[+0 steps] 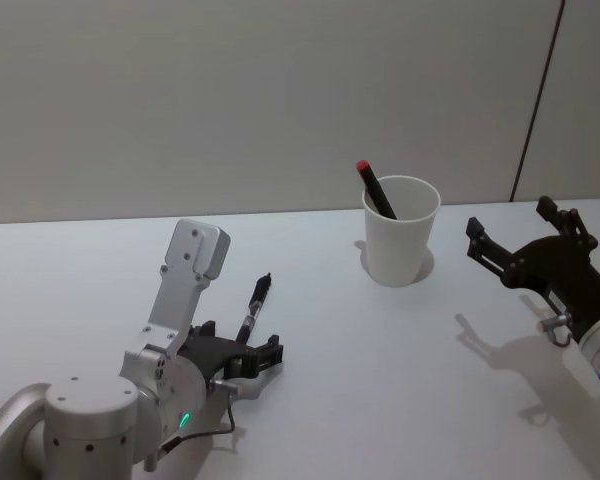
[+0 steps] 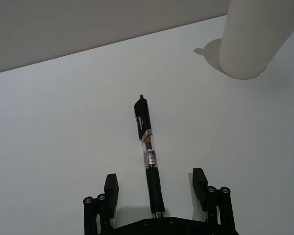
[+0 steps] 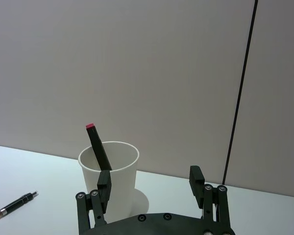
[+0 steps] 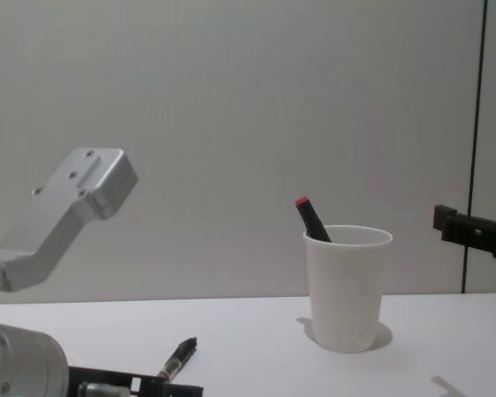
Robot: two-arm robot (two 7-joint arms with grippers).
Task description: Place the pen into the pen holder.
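The pen holder (image 1: 400,245) is stood upright far back on the table (image 1: 380,390), a red-tipped marker (image 1: 376,190) leant inside; the right gripper (image 1: 510,220) is held spread beside it, idle; the left gripper (image 2: 155,180) is set low, fingers apart astride the pen (image 2: 148,147), lying flat, unpinched, seemingly lined up for grasping.

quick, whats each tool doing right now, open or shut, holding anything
Left tool: open, straddling the lying pen, not gripping it.
Right tool: open, empty, near the pen holder.
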